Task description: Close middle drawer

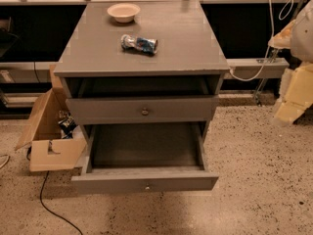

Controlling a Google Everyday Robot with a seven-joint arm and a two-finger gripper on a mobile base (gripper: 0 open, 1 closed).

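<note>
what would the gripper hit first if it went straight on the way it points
The gripper, at the right edge, seems to point down-left: probably the floor first, right of the middle drawer; depth unclear.

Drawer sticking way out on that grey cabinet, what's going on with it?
A robot is meant to push it shut, but it has not started. The middle drawer is pulled far out and looks empty. The gripper hangs at the right edge of the view, beside the cabinet and well away from the drawer, touching nothing. A bowl and a crushed can sit on the cabinet top.
</note>
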